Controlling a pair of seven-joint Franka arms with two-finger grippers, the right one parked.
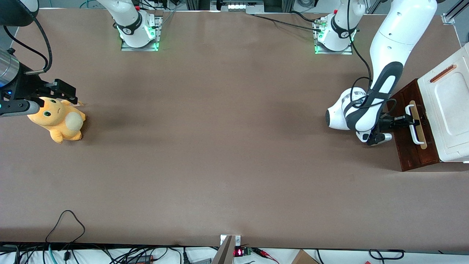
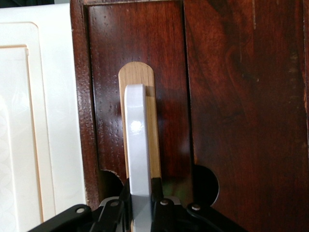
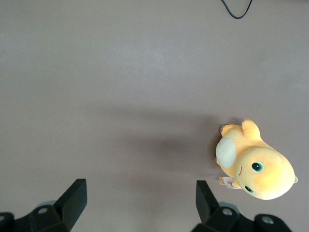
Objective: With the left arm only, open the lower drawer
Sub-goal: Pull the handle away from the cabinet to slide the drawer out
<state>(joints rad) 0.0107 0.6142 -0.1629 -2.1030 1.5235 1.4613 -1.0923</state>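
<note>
The lower drawer (image 1: 406, 146) has a dark reddish-brown front and sits under the white cabinet top (image 1: 449, 106) at the working arm's end of the table. Its white loop handle (image 1: 414, 128) lies on a pale wood strip (image 1: 421, 137). The left arm (image 1: 384, 47) reaches down to the drawer front, and its black gripper (image 1: 408, 120) is shut on the handle. In the left wrist view the handle (image 2: 136, 145) runs between the two black fingers (image 2: 157, 191), which press on both of its sides; the gripper (image 2: 140, 198) is tight against it. None of the drawer's inside shows.
A yellow plush toy (image 1: 58, 119) lies toward the parked arm's end of the table. The cabinet top has a copper-coloured slot (image 1: 442, 73). A second dark wooden panel (image 2: 246, 106) adjoins the handled one. Cables (image 1: 66, 223) trail along the table edge nearest the front camera.
</note>
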